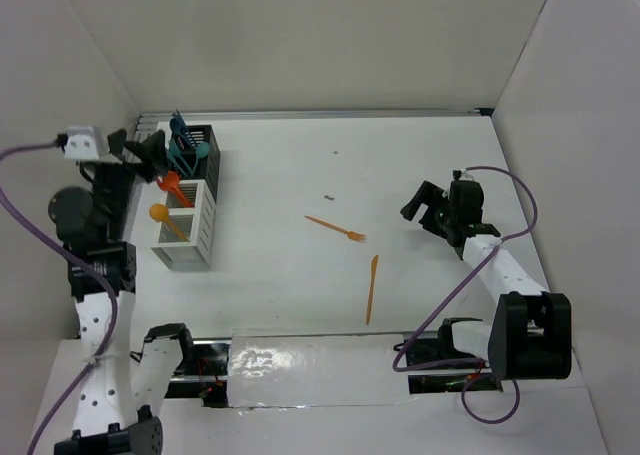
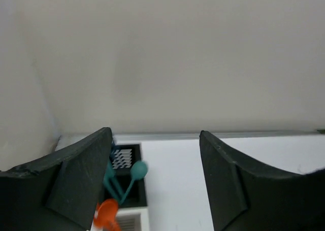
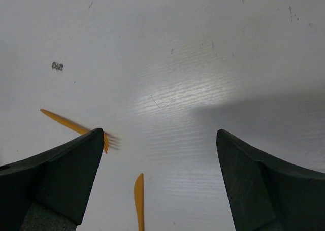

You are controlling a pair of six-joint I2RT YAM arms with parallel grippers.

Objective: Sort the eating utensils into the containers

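An orange fork (image 1: 336,228) and an orange knife (image 1: 371,289) lie on the white table, mid-right. The black bin (image 1: 199,156) holds teal and blue utensils (image 1: 182,140). The white bin (image 1: 187,225) in front of it holds orange and red spoons (image 1: 160,213). My left gripper (image 1: 148,152) is open and empty, just left of the black bin; its wrist view shows a teal spoon (image 2: 136,171) and an orange spoon (image 2: 106,213) below. My right gripper (image 1: 416,207) is open and empty, right of the fork; its wrist view shows the fork (image 3: 71,125) and knife tip (image 3: 138,200).
White walls enclose the table on three sides. A small dark speck (image 1: 328,197) lies on the table near the middle. A shiny taped strip (image 1: 310,367) runs along the near edge between the arm bases.
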